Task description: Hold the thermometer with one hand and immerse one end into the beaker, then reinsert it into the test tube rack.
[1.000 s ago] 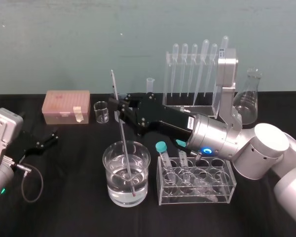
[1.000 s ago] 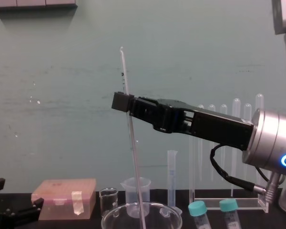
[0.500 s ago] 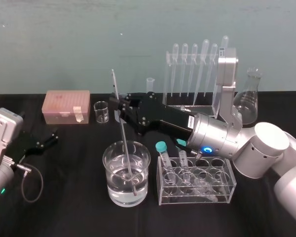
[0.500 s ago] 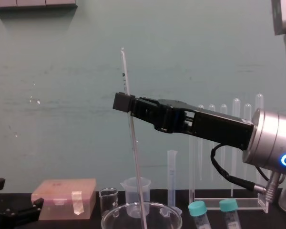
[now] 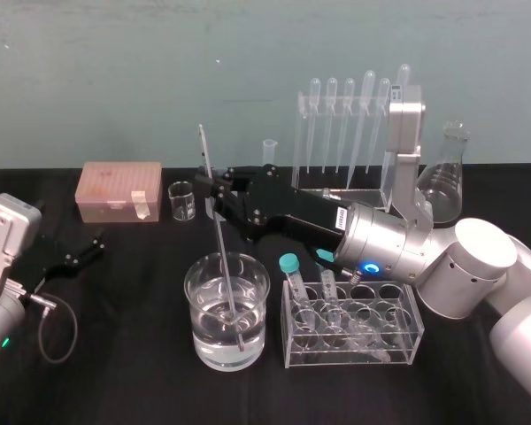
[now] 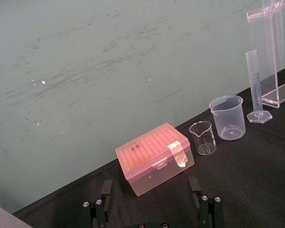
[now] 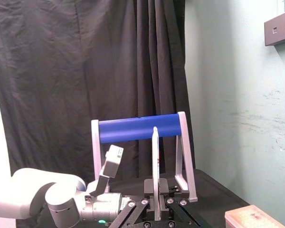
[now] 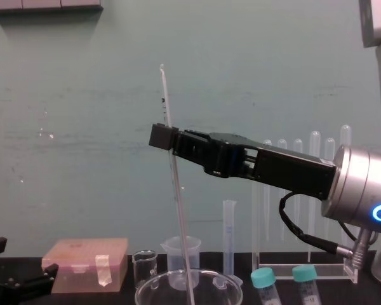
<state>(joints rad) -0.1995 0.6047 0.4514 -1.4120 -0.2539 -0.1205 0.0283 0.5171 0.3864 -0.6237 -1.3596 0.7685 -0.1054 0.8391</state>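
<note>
The thermometer (image 5: 221, 257), a thin whitish rod, stands slightly tilted with its lower end in the water of the wide glass beaker (image 5: 196, 312) at the table's front centre. My right gripper (image 5: 215, 200) is shut on the rod's upper part, above the beaker. In the chest view the thermometer (image 8: 180, 216) runs down from the right gripper (image 8: 171, 143) into the beaker (image 8: 150, 291). The right wrist view shows the thermometer (image 7: 155, 161) upright between the jaws. A rack (image 5: 355, 188) stands at the back with pipettes in it. My left gripper (image 5: 78, 252) rests open at the far left.
A pink box (image 5: 119, 190) and a tiny glass beaker (image 5: 182, 201) sit at the back left. A low tube rack (image 5: 398, 350) with teal-capped tubes stands right of the beaker. A conical flask (image 5: 446, 181) is at the back right, a graduated cylinder (image 8: 228, 235) at the back centre.
</note>
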